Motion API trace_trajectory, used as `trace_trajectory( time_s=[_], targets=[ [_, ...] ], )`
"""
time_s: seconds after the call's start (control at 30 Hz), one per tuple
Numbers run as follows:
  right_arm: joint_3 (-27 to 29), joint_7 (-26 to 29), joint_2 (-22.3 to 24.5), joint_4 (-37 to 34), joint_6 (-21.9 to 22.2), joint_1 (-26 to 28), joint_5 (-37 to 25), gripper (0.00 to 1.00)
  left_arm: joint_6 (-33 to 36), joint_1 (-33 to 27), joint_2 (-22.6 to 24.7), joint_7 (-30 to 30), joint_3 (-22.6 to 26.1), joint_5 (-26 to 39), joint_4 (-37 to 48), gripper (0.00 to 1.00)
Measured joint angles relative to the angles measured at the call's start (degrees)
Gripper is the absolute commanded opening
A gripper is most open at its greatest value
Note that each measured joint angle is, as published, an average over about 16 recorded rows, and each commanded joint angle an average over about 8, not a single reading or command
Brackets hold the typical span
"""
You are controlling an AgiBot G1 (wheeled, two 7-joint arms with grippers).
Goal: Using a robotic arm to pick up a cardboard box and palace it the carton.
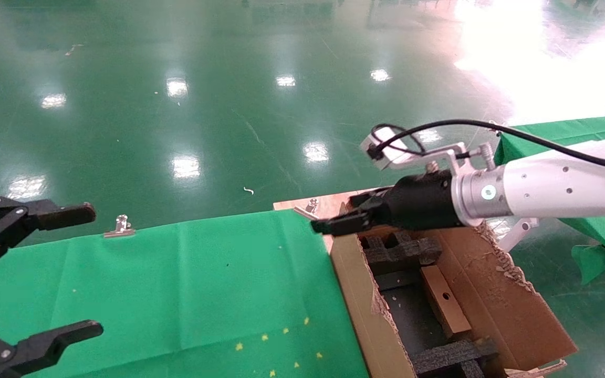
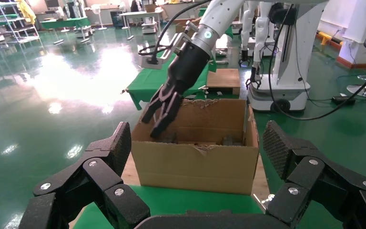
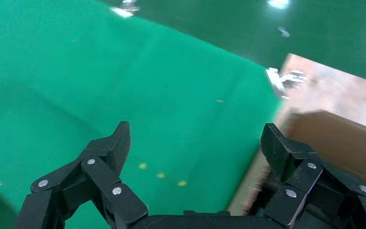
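R gripper (image 1: 334, 223) on the robotic arm (image 1: 554, 191) hung over the carton (image 1: 352, 278) at its far corner, beside the edge of the green cloth (image 1: 176, 289). Fingers spread wide, nothing between them — clear in R wrist view (image 3: 195, 143), where the pads (image 3: 120, 140) stood well apart w/ cloth below and carton wall under one side. In L wrist view the same gripper (image 2: 164, 112) pointed down just above the carton's (image 2: 195, 164) open top.

Cardboard box (image 1: 445, 307) lay inside the carton, below and on the near side of the R gripper, apart from it; round hole facing up, sitting between black foam inserts (image 1: 397, 249) at either end.

L gripper (image 1: 45, 273) sat off at the cloth's other side, well apart from carton, fingers (image 2: 116, 145) spread, holding nothing.

Metal clip (image 1: 120, 227) on the cloth's far edge.
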Motion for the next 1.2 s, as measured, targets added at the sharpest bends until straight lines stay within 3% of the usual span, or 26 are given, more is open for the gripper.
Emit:
trace_trajectory(
  time_s=[0.87,1.2],
  targets=[
    [42.0,-44.4,-3.4,-1.9,-24.8,-26.9,25.3,1.00,0.0,0.0,0.0,0.0,0.0,0.0,0.0,1.00],
    [53.9,-56.2,-4.3,-2.4,-31.7,-34.4,32.3,1.00,0.0,0.0,0.0,0.0,0.0,0.0,0.0,1.00]
  ],
)
